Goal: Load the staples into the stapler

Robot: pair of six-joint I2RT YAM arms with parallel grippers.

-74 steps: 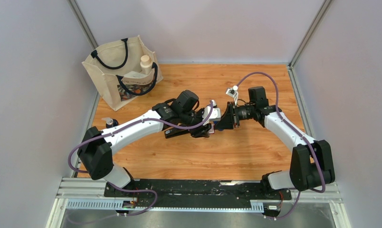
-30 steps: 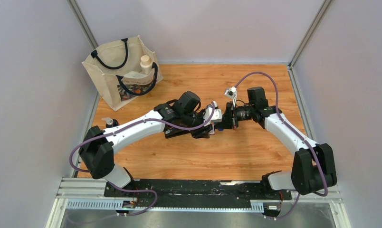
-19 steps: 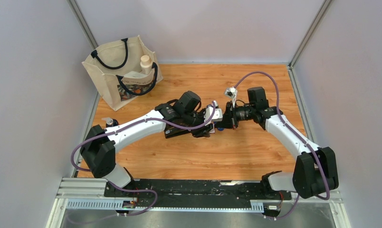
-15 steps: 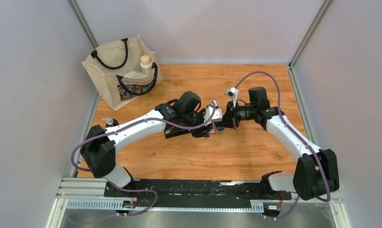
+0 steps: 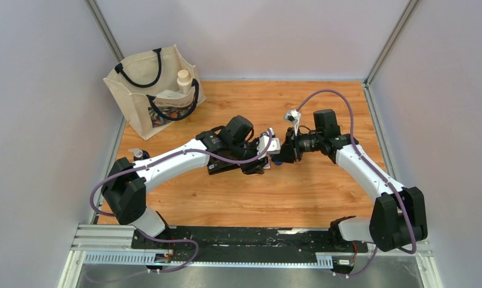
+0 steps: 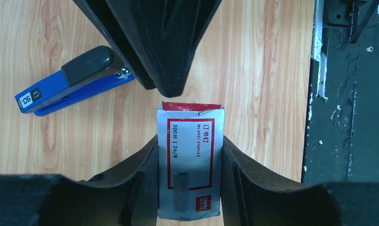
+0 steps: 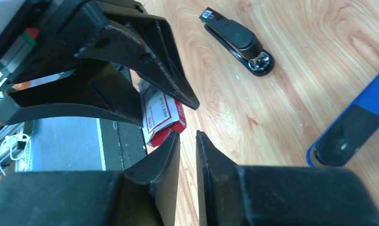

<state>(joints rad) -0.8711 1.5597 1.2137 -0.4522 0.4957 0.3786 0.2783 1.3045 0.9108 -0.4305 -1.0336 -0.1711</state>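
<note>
The blue stapler (image 6: 70,82) lies flat on the table (image 5: 322,186), long axis slanted. Above it, the left claw (image 6: 190,174) clamps the staples (image 6: 191,162) lengthwise, red end toward the right claw (image 7: 188,141), whose tips stand narrowly parted, touching nothing.

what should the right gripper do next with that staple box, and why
Probably nip the red end flap and pull it open. The left gripper clamps the staples by the sides, the right gripper sits just off that flap with jaws barely parted, and the box looks unopened. The stapler lies untouched.
</note>
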